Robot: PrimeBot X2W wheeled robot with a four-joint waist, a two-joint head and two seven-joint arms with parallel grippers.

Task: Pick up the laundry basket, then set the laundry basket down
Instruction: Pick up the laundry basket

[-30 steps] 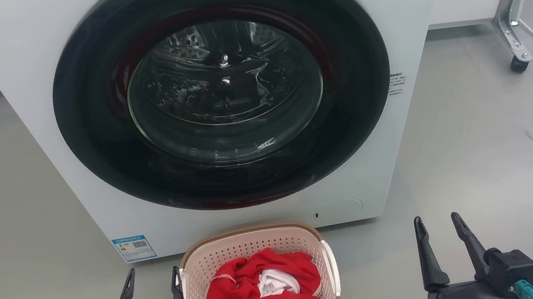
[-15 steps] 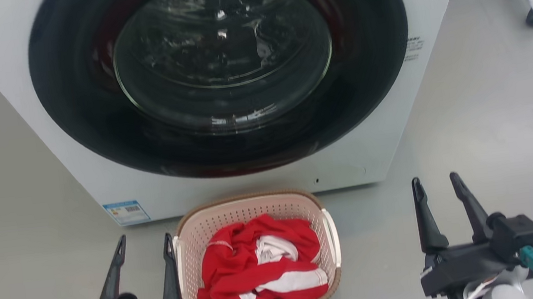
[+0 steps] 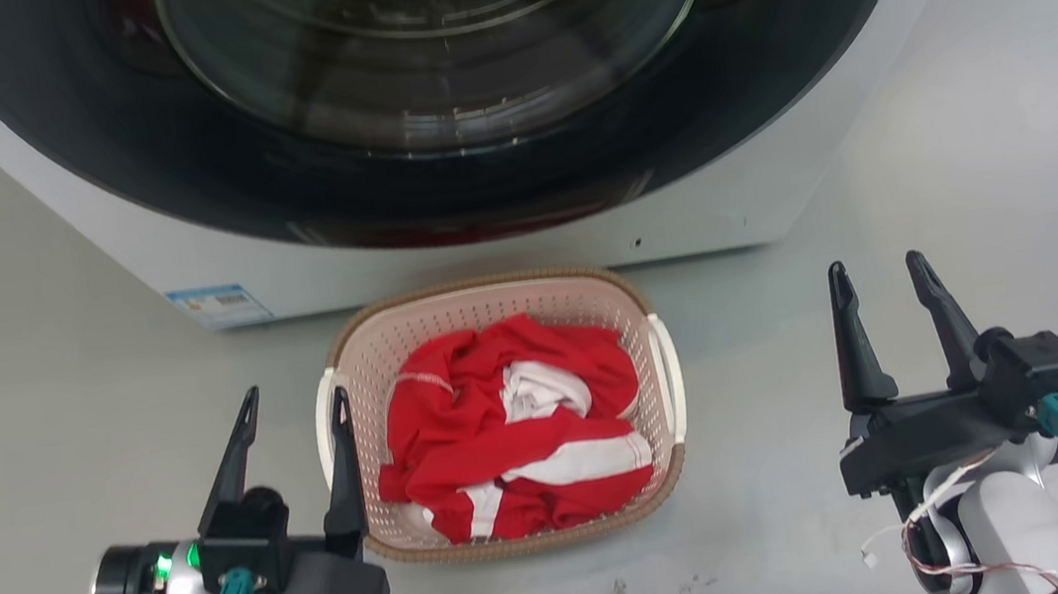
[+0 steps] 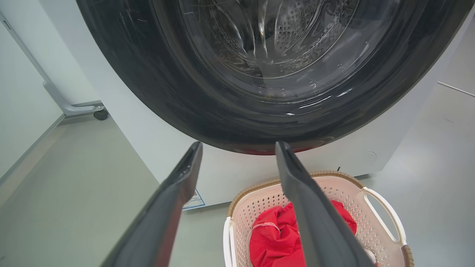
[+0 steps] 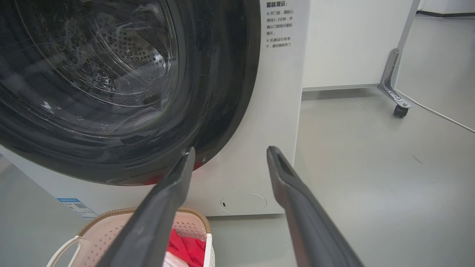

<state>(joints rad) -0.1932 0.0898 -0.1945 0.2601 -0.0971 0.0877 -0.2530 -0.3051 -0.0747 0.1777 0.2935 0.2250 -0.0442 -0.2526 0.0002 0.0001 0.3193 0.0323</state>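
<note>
Lining up on laundry basket (image 3: 367,365): left gripper (image 3: 294,393) wide beside left handle (image 3: 323,430), right gripper (image 3: 874,262) wide, well apart; next, clasp handles.

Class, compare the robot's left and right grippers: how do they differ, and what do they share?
The left gripper has one finger right beside the white handle of the laundry basket; the right gripper stands well clear of it over bare floor. A green light glows by the left gripper; loose white wires hang below the right gripper. Both are open, empty, pointing at the washer.
</note>
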